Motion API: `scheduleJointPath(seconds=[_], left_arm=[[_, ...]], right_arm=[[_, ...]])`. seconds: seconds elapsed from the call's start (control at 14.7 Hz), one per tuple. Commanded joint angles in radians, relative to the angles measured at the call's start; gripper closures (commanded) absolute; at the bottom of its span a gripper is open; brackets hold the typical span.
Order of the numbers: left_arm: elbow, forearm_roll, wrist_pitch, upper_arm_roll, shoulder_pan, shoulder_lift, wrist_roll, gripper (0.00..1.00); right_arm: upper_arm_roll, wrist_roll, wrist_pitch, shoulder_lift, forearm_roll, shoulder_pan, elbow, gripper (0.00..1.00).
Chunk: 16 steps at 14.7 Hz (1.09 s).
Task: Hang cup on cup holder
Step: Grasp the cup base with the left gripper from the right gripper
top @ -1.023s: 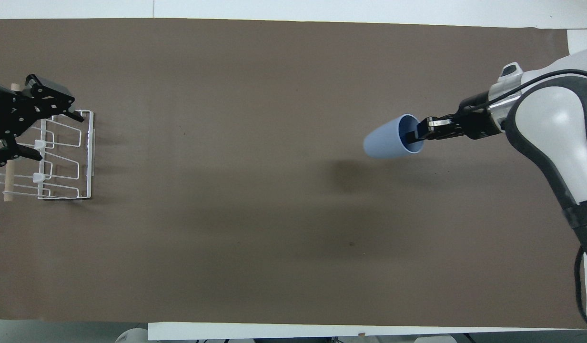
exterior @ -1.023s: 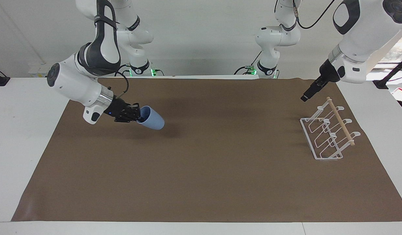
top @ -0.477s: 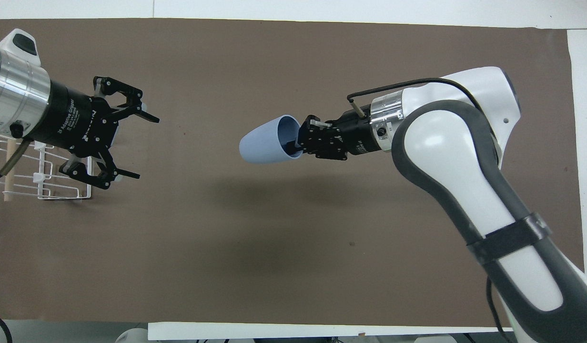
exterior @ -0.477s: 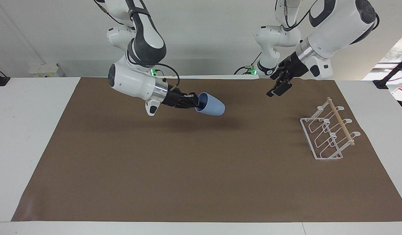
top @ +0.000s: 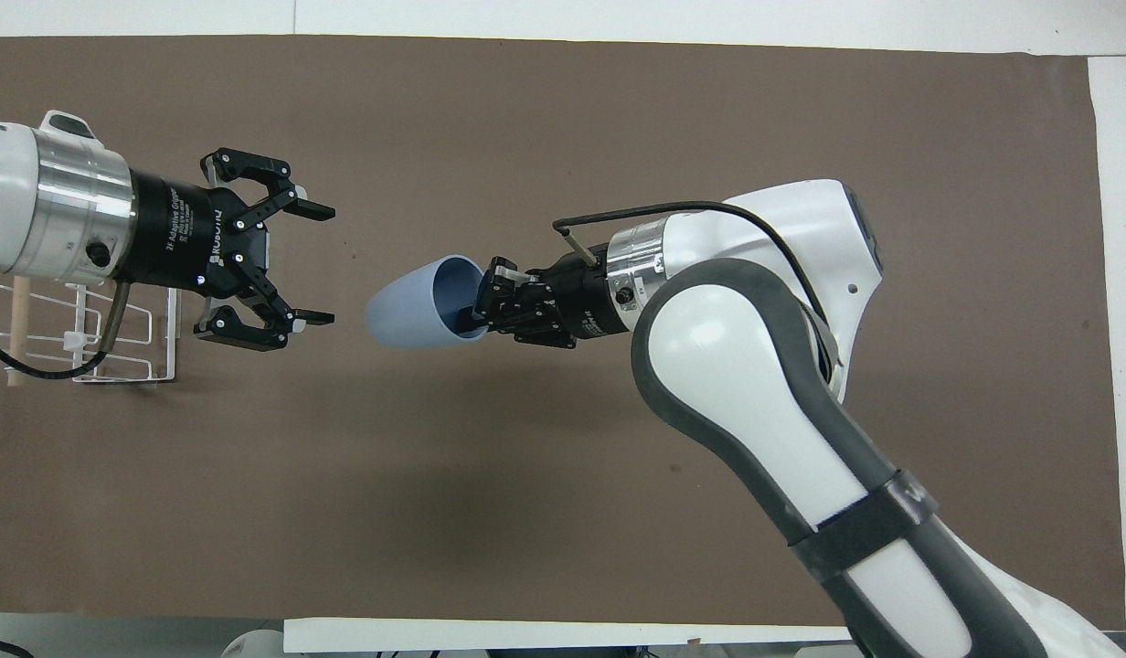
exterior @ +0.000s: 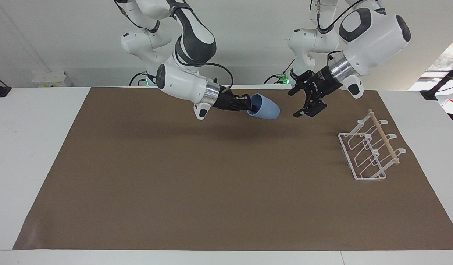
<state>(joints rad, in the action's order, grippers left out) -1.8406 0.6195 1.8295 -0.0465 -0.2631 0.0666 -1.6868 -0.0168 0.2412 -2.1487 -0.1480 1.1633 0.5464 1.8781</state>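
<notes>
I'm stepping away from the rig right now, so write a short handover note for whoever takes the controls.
Right gripper: shut on the rim of the cup, held sideways in the air above the brown mat.
Left gripper: open, facing the cup's base, not touching it.
Cup holder: on the mat at the left arm's end, nothing on it.
Done: cup lifted.
Left: likely handover to the left gripper, then hanging.

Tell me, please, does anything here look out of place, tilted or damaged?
Nothing looks damaged or spilled. The light-blue cup is on its side in the air, gripped at its rim by the right gripper, base toward the open left gripper. The white wire cup holder sits on the brown mat, no cup on it.
</notes>
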Motion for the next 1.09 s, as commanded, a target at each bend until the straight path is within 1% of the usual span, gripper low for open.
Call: scheduleJointPath(seconds=[0.0,0.07,0.27,0.55,0.61,0.68,0.75,0.82,0.89,0.95,1.02], left_arm=[[-0.063,0.016,0.039,0.008,-0.050,0.012,-0.019,0.00],[-0.086,0.016,0.045,0.008,-0.057,0.013,-0.019,0.00],[-0.129,0.011,0.047,0.008,-0.090,0.010,-0.014,0.00],[-0.146,0.005,0.034,0.010,-0.093,0.010,-0.010,0.03],[-0.146,0.003,0.027,0.011,-0.087,0.010,-0.013,0.07],[-0.144,-0.003,0.011,0.011,-0.085,0.009,-0.016,0.20],[-0.137,-0.055,0.007,0.011,-0.094,0.009,-0.001,0.65],[-0.137,-0.155,0.014,0.010,-0.114,0.007,0.024,0.79],[-0.135,-0.206,0.007,0.008,-0.139,0.009,0.033,0.97],[-0.135,-0.208,0.005,0.010,-0.136,0.009,0.032,1.00],[-0.134,-0.208,0.005,0.010,-0.131,0.009,0.030,1.00]], right_arm=[[-0.003,0.009,-0.068,-0.001,0.035,0.044,0.006,1.00],[-0.003,0.012,-0.088,-0.001,0.056,0.062,0.006,1.00],[-0.002,0.012,-0.123,-0.002,0.064,0.081,0.009,1.00],[-0.002,0.012,-0.123,-0.002,0.064,0.086,0.013,1.00],[-0.002,0.013,-0.123,-0.002,0.064,0.086,0.013,1.00],[-0.002,0.012,-0.123,-0.002,0.064,0.086,0.013,1.00],[-0.002,0.010,-0.123,-0.002,0.064,0.083,0.012,0.93],[-0.002,0.009,-0.120,-0.002,0.062,0.079,0.010,0.72],[-0.003,0.006,-0.117,-0.002,0.062,0.078,0.012,0.22],[-0.003,0.004,-0.123,-0.002,0.062,0.076,0.012,0.00],[-0.003,0.004,-0.125,-0.002,0.062,0.072,0.009,0.00]])
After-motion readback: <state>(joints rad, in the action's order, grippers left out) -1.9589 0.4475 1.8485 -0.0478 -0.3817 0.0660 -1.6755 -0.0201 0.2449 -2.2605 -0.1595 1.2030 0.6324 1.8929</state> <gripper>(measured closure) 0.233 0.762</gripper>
